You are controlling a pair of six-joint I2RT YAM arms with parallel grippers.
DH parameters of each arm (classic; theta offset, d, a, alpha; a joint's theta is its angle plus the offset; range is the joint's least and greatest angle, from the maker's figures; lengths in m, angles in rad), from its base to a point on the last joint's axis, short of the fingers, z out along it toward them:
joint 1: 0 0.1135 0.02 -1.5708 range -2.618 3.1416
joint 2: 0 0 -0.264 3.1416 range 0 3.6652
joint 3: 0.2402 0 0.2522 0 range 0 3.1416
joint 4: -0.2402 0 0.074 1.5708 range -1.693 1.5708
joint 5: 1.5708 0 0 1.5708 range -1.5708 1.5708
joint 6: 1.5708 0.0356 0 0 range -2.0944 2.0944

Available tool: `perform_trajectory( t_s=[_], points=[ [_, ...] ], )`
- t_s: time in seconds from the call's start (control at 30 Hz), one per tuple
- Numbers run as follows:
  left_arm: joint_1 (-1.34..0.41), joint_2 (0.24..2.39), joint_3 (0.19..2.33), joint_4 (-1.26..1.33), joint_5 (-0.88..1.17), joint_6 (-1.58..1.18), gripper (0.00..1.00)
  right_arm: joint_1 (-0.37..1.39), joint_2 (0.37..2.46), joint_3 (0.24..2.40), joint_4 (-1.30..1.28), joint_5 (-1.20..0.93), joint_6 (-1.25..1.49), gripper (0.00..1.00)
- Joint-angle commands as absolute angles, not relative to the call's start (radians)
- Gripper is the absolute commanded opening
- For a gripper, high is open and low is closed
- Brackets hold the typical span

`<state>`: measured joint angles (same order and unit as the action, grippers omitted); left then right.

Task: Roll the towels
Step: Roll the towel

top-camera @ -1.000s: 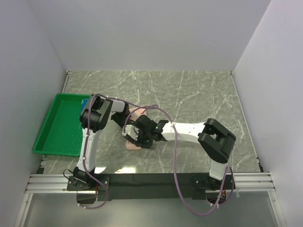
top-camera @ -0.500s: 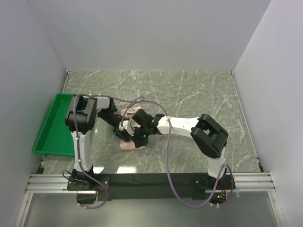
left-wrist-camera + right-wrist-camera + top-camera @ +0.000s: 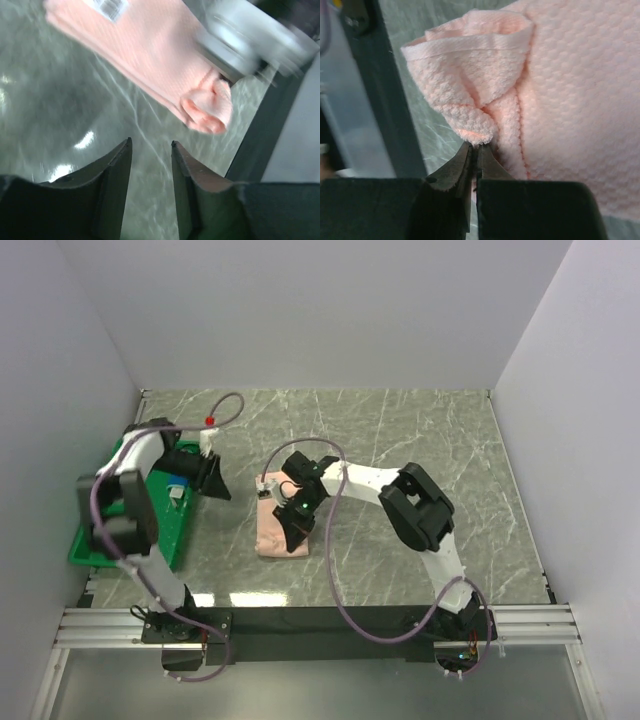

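Note:
A pink towel [image 3: 280,538] lies flat on the marble table near the front. One end is loosely rolled, seen in the left wrist view [image 3: 207,107] and the right wrist view [image 3: 470,100]. My right gripper [image 3: 297,520] sits over the towel. Its jaws [image 3: 475,146] are shut, pinching the edge of the rolled fold. My left gripper [image 3: 218,483] is off to the left beside the green tray, apart from the towel. It is open and empty [image 3: 151,145] above bare table.
A green tray [image 3: 170,530] stands at the left edge, partly hidden by my left arm. A small blue and white item [image 3: 178,485] lies in it. The black front rail [image 3: 260,130] runs close to the towel's rolled end. Walls enclose the table.
My left arm has swung away from the towel to the left, over by the tray. My right gripper has stayed on the towel.

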<state>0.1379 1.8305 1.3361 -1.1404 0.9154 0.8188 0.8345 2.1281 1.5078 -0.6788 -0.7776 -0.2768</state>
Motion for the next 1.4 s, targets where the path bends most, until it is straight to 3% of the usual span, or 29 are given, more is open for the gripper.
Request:
perform_trajectory(
  t_s=[0.0,0.23,0.43,0.57,0.77,1.07,1.17,1.3,1.37],
  points=[
    [0.15,1.579,1.183,-1.028,0.855,0.891,0.44,0.793,2.271,1.6,-0.836,-0.894,-0.207,0.0],
    [0.016,1.117,0.838,-0.838,0.735,0.922,0.46,0.784,2.408,1.769,-0.928,-0.983,-0.137,0.0],
    [-0.378,0.846,0.632,-0.596,0.477,0.847,0.58,0.779,2.477,1.789,-0.946,-1.008,-0.117,0.0],
    [-0.596,0.86,0.6,-0.557,0.399,0.85,0.6,0.772,2.49,1.778,-0.933,-1.025,-0.107,0.0],
    [-0.767,0.952,0.563,-0.433,0.315,0.856,0.58,0.761,2.507,1.781,-0.946,-1.046,-0.123,0.0],
    [-0.772,1.189,0.509,-0.302,0.187,0.819,0.53,0.741,2.491,1.752,-0.95,-1.065,-0.141,0.0],
    [-0.77,1.236,0.485,-0.311,0.189,0.828,0.45,0.738,2.485,1.744,-0.951,-1.068,-0.149,0.0],
    [-0.77,1.233,0.499,-0.393,0.279,0.798,0.18,0.719,2.427,1.715,-0.923,-1.065,-0.138,0.0],
    [-0.761,1.255,0.543,-0.474,0.334,0.825,0.12,0.692,2.392,1.721,-0.928,-1.048,-0.149,0.16]
  ],
)
